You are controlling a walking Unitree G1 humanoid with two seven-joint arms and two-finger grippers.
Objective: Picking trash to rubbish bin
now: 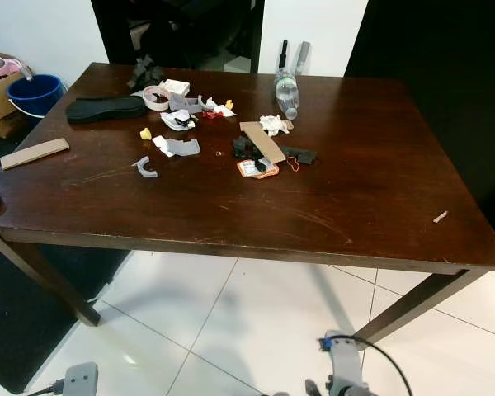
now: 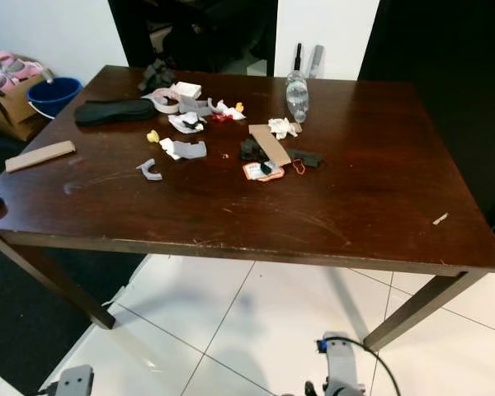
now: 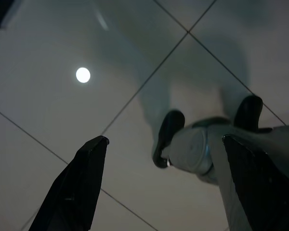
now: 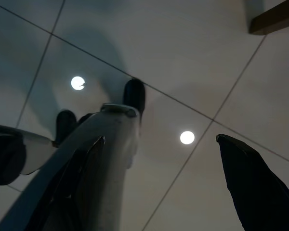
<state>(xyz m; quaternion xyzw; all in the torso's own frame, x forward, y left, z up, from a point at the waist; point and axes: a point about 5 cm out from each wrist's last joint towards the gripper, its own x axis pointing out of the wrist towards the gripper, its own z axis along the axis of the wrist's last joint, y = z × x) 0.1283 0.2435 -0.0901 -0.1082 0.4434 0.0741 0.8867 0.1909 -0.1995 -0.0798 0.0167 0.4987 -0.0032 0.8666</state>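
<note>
Dark wooden tabletop carries scattered trash near its far centre; blue bucket stands beyond the left corner. Left hand and right hand hang open over floor tiles. Approach stage; next, reach a scrap.

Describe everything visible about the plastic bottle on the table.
The plastic bottle is clear, looks empty, and lies on its side near the far edge of the dark wooden table, lengthwise toward the far wall. Its transparent body catches glints of light. It sits just behind the scattered litter, close to a crumpled white scrap; whether they touch cannot be told. No claw is near it.
</note>
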